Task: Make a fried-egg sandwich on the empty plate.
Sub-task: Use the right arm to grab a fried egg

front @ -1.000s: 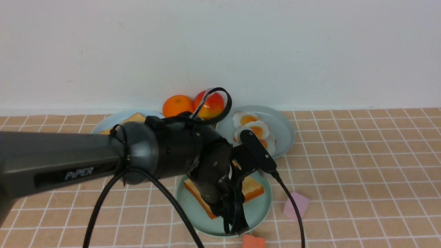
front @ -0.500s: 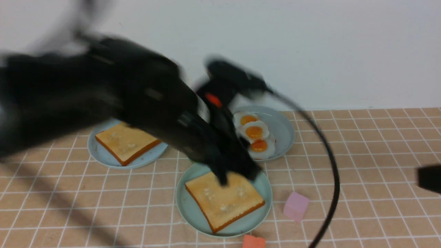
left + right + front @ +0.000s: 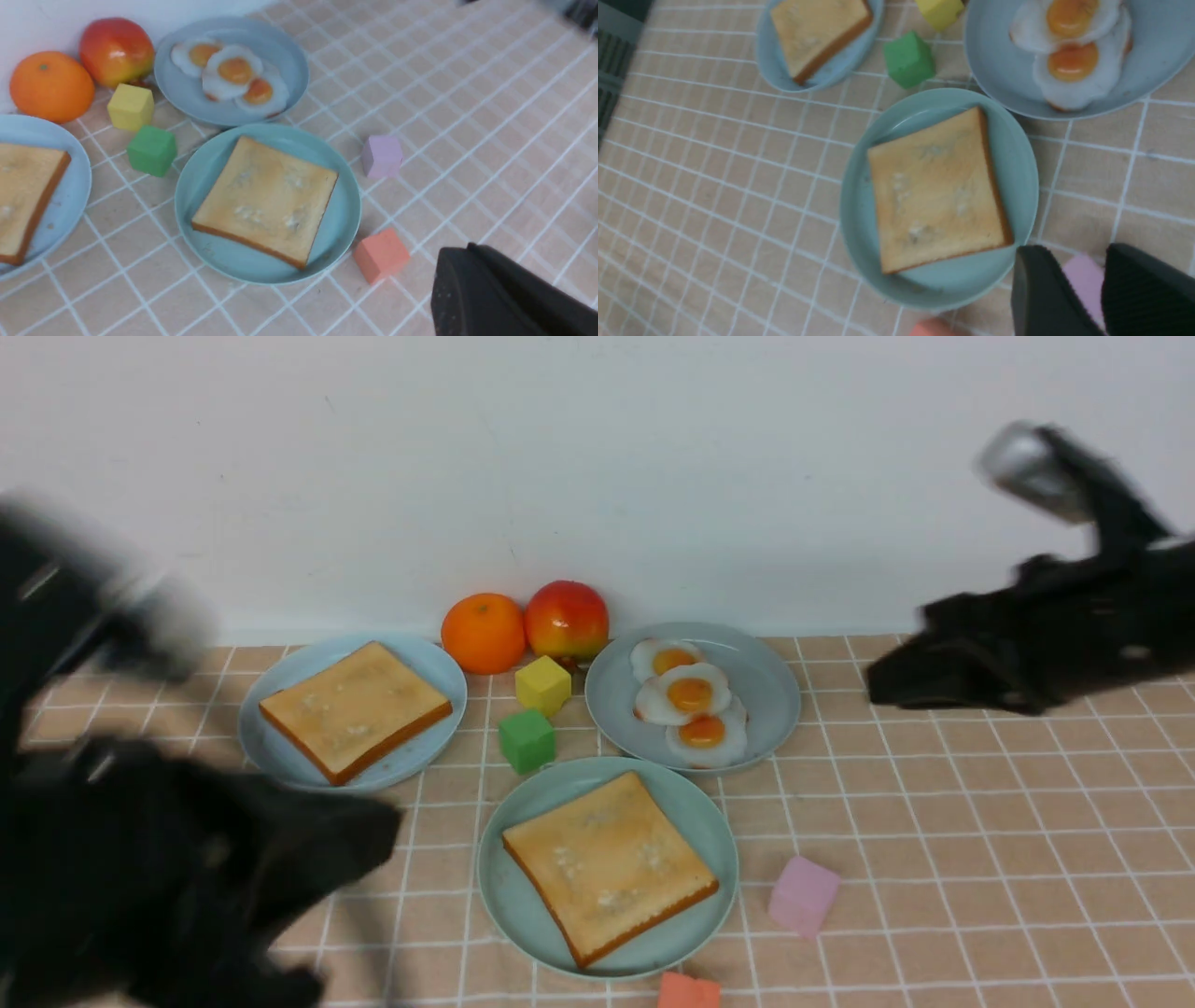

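Observation:
The mint-green plate [image 3: 519, 905] lies front and centre with one toast slice [image 3: 607, 863] flat on it. Another toast slice [image 3: 355, 709] rests on the pale blue plate [image 3: 271, 751] at the back left. Three fried eggs [image 3: 691, 695] overlap on the grey-blue plate [image 3: 770, 691]. Blurred at the lower left, my left gripper [image 3: 378, 821] is shut and holds nothing; it is clear of the plates. My right gripper [image 3: 882, 683] hangs in the air to the right of the egg plate. Its jaws stand open [image 3: 1073, 254] with nothing between them.
An orange [image 3: 483, 633] and an apple [image 3: 566, 619] sit against the back wall. A yellow cube [image 3: 542, 684] and a green cube [image 3: 527, 740] lie between the plates. A pink cube [image 3: 801, 894] and a red cube [image 3: 688, 991] lie right of and in front of the mint-green plate.
My left arm has pulled back from over the mint-green plate to the lower left, leaving the toast there, and its jaws have shut. My right arm has come in from the right, open.

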